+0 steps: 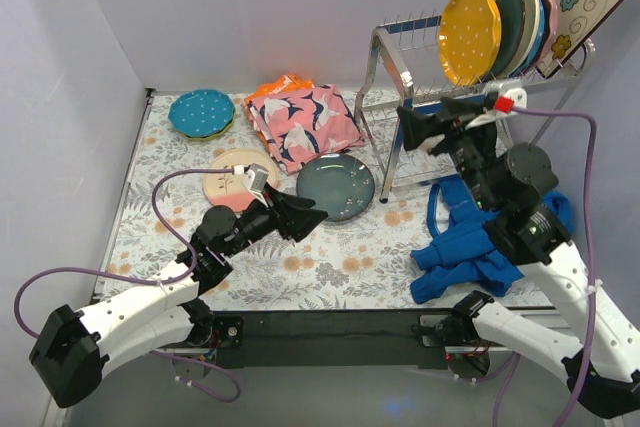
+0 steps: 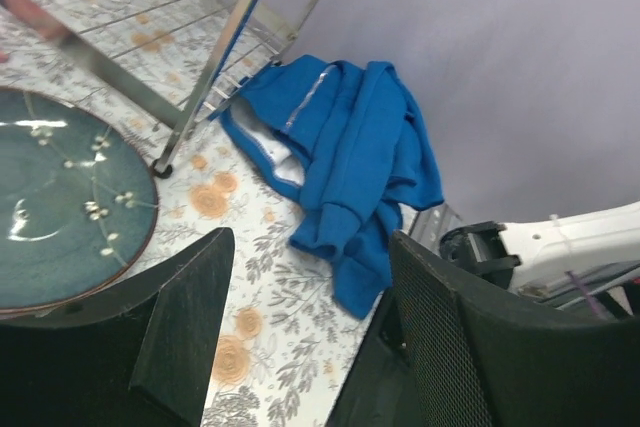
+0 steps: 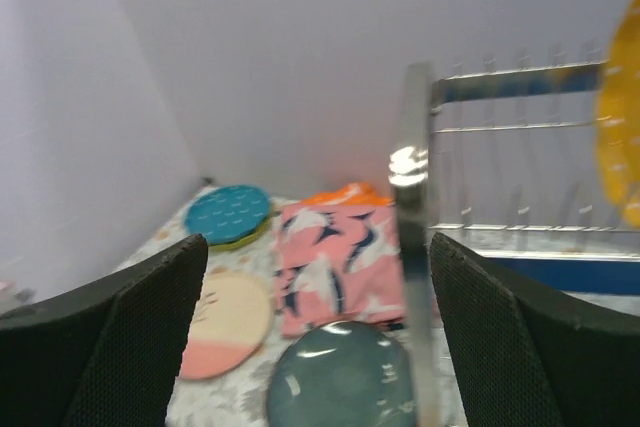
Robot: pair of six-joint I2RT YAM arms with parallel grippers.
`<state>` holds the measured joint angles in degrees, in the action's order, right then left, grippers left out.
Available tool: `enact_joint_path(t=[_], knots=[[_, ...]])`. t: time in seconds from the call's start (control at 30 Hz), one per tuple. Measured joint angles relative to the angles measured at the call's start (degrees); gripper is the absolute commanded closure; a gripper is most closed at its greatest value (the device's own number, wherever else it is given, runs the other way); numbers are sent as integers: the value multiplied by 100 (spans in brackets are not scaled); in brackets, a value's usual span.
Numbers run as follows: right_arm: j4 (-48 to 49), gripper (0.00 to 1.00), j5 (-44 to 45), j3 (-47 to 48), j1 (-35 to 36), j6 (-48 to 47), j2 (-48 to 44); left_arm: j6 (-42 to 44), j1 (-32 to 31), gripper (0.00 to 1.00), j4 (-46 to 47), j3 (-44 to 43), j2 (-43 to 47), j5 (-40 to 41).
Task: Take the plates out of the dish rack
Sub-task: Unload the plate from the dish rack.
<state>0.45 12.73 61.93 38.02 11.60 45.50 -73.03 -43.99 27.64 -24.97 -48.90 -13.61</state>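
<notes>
Plates unloaded so far lie on the tabletop (image 1: 330, 269): a blue dotted plate (image 1: 201, 112), a cream-pink plate (image 1: 230, 179), and a dark teal plate (image 1: 335, 187) beside the left hand (image 1: 308, 215), which is released and empty. The yellow plate (image 1: 470, 35) and several others wait in the dish rack (image 1: 392, 57). The right hand (image 1: 414, 129) hovers near the rack, spread wide and empty.

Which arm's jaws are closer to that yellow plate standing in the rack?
Right. The right arm reaches just below-left of the yellow plate; the left arm is far off, by the dark teal plate.

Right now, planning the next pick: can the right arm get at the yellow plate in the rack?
Probably yes: the right gripper hangs open near the yellow plate, frontmost in the dish rack; only the rack's post stands close.
</notes>
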Motion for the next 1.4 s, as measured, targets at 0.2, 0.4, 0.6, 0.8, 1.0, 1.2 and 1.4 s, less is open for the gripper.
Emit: enact_joint_path(t=[0.2,0.4,0.6,0.8,1.0,1.2,1.4], knots=[[-205,2,1622,1517,-22,-1187,1497,214,-2,38,289,363,-7,382],[-999,3,2020,2656,-682,-1836,2754,140,-2,38,586,363,-24,367],[-1661,3,1858,3504,-1377,-1934,2935,68,-2,38,713,382,-4,328],[-1725,2,1517,3620,-1864,-1917,2769,15,-2,38,750,420,96,313],[-1781,2,970,3672,-2280,-1847,2951,7,-2,38,776,494,140,306],[-1838,2,623,3919,-2479,-1744,3386,-79,-2,38,870,494,68,223],[-1856,2,656,4072,-2575,-1749,3755,-138,-2,38,887,494,-13,166]])
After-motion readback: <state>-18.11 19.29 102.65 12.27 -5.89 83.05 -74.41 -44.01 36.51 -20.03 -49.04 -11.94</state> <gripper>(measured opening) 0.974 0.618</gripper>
